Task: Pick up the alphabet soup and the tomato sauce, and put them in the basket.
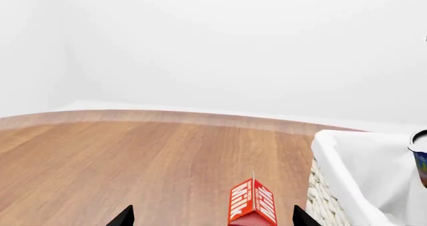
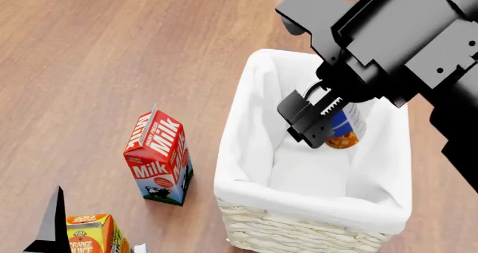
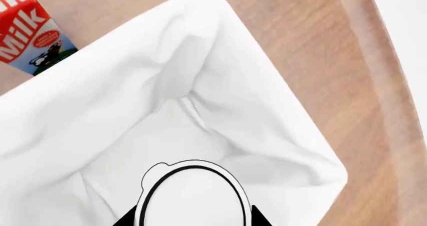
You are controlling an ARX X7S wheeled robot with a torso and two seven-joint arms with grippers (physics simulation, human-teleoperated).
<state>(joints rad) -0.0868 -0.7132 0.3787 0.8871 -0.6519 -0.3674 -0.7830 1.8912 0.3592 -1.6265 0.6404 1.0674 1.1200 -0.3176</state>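
- Our right gripper holds the alphabet soup, its fingers closed on the can's sides. The can hangs over the open mouth of the basket, toward the basket's far right part, and we judge it is not yet resting on the bottom.
- In the right wrist view the silver top of the can shows between the two fingertips, and below it lies only the white cloth liner. Nothing is yet inside the basket.
- The step in hand is the release of the can into the basket. To do it well, we should bring the can lower, so it falls only a little and does not tip or bounce.
- We should keep the can away from the right wall of the basket, because the liner folds there could catch it. A place nearer the middle also leaves room for the second can.
- Our left gripper is raised above the wooden table, beside the orange juice carton. Its fingertips stand wide apart and hold nothing.
- The tomato sauce is not visible in any view, so we cannot tell where it stands.
- An orange juice carton stands at the near edge of the table, next to the milk carton.
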